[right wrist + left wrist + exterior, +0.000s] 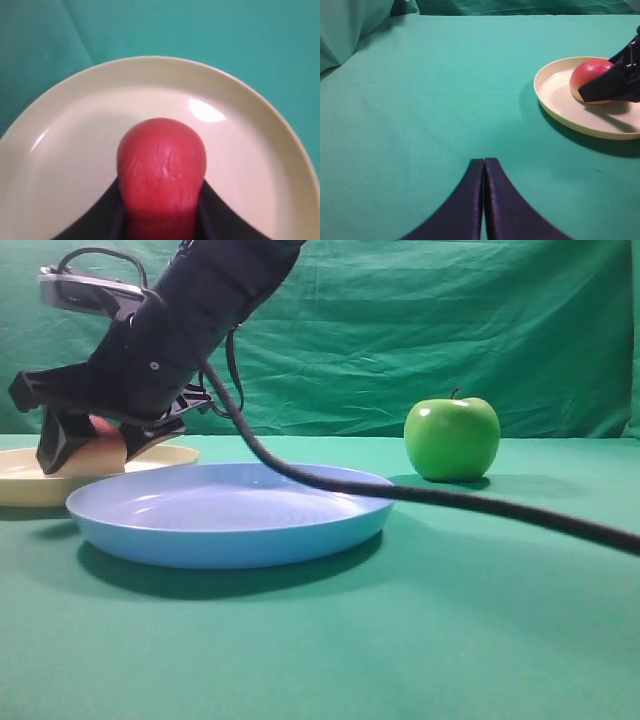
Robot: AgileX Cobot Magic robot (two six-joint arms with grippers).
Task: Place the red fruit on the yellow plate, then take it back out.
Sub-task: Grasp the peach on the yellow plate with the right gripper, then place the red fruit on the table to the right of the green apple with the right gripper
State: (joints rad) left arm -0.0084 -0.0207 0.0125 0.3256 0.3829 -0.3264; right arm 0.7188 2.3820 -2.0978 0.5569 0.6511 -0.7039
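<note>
Right wrist view is showing the right gripper [160, 220] clasping the round, matte red fruit [161, 172] between its black fingers, the fruit sitting on the pale cream-yellow round plastic plate [75, 130]. Left gripper [484, 200] is hovering over the green cloth [420, 100] with jaws pressed together (nothing between them), while a glossy green apple [452, 437] is sitting beyond a light blue round plate [230, 515].

I get bright, even light from above on all three feeds. Shadows are soft — one pools under the blue plate [230, 515], another beside the yellow plate [560, 117]. A white glare spot sits on that plate's inner slope in the right wrist view, where the red fruit [161, 170] looks soft, slightly blurred.
</note>
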